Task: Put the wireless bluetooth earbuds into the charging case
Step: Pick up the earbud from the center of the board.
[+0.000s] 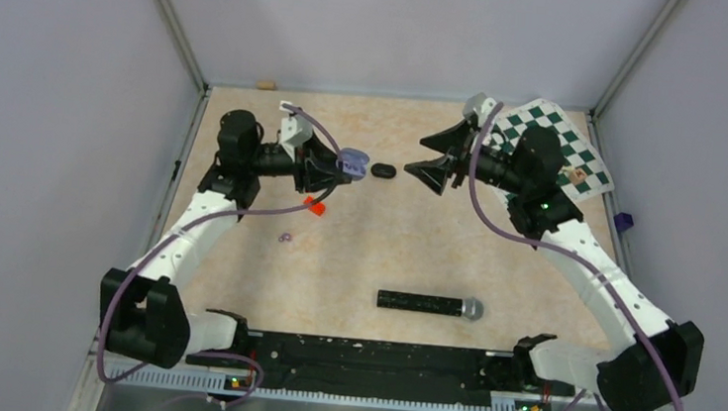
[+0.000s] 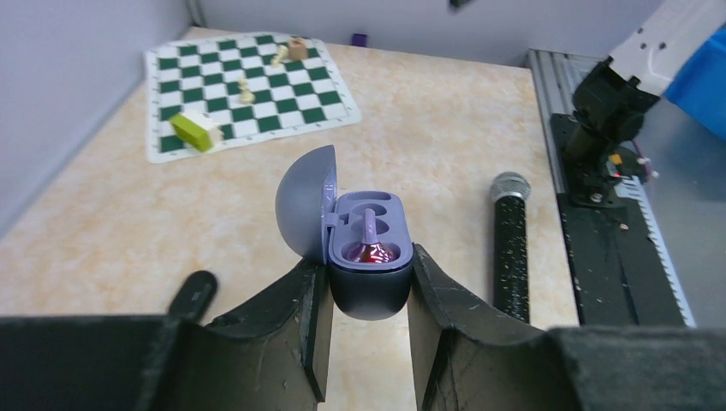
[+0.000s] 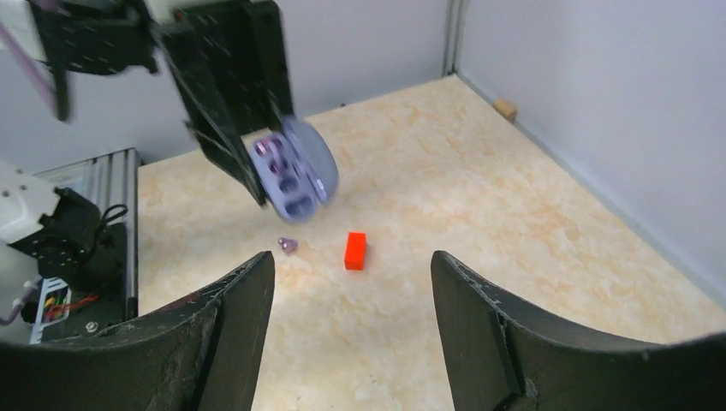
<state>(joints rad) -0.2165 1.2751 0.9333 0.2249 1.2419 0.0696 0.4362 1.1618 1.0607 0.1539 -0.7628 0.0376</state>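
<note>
**Left gripper** (image 2: 368,264): fingers clamped on the grey-purple charging case (image 2: 370,295), which is held above the worktop (image 2: 445,128) with its lid (image 2: 304,201) open. The fingers hide the case's flanks. One earbud (image 2: 369,229) sits in a socket, its head lost in a red glow.

**Right gripper** (image 1: 418,157): arm level, fingers apart and empty, facing the case.

A purple piece (image 3: 287,246) near the red block (image 3: 355,250) is too small to identify.

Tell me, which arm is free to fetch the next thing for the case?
Right. The right gripper is open and empty; the left gripper is shut on the open charging case.
</note>
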